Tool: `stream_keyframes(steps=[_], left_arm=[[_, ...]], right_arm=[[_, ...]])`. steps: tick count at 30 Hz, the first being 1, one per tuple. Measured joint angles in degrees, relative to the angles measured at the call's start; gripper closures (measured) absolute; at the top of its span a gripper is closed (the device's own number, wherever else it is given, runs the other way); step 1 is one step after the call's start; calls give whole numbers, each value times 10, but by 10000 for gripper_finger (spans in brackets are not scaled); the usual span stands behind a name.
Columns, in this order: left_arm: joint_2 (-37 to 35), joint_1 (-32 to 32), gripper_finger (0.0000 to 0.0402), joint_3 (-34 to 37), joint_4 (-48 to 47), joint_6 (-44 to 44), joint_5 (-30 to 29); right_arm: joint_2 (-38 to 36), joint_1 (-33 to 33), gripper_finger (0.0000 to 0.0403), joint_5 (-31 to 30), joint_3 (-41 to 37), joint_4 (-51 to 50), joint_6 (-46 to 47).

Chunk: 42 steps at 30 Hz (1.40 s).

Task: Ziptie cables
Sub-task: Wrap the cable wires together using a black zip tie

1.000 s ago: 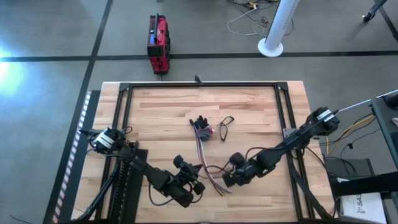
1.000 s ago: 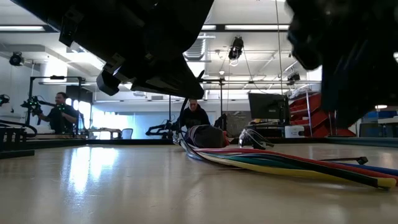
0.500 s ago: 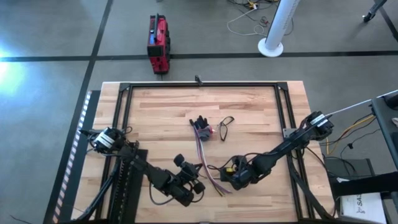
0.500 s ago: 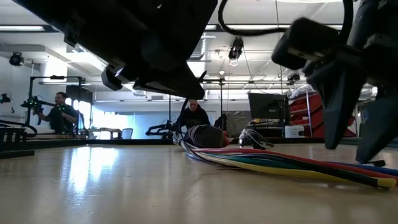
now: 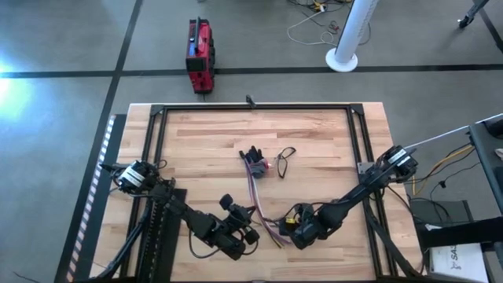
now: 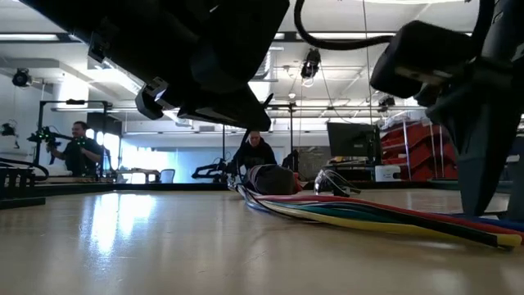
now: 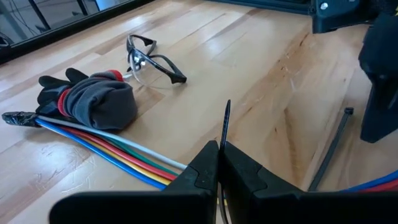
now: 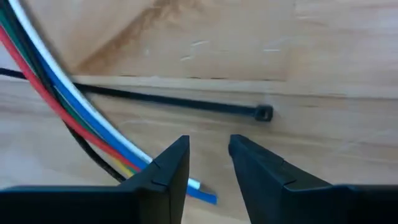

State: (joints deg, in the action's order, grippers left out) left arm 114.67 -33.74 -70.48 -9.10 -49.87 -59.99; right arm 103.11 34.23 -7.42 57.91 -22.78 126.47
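as counted: one ziptie (image 8: pixel 180 102), two arms

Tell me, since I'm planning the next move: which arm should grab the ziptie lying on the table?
Right. Its pincer hangs open just over the thin black plastic ziptie, beside the multicoloured wire cables. The left pincer is shut on a thin dark strip, so it is occupied.

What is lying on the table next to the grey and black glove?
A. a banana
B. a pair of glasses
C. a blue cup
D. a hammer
B. In the left wrist view a pair of clear glasses lies on the wooden table right beside the glove, and no banana, cup or hammer shows anywhere on it.
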Motion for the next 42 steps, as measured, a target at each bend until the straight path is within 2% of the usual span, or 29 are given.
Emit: stream_keyframes(steps=[8, 14, 21, 27, 32, 42], left_arm=[[0, 0, 402, 0, 1, -1, 7], [0, 0, 402, 0, 2, -1, 10], [0, 0, 402, 0, 3, -1, 10], [0, 0, 402, 0, 3, -1, 10], [0, 0, 402, 0, 4, 1, 10], [0, 0, 402, 0, 5, 1, 10]], right_arm=[[-8, -29, 296, -11, 0, -68, -19], [-10, -52, 281, -7, 0, -75, -50], [-15, -66, 270, -49, -1, -74, -61], [-16, -81, 265, -53, -2, -62, -65], [-16, -85, 273, -81, -2, -15, -89], [-15, -84, 292, -85, -2, 1, -87]])
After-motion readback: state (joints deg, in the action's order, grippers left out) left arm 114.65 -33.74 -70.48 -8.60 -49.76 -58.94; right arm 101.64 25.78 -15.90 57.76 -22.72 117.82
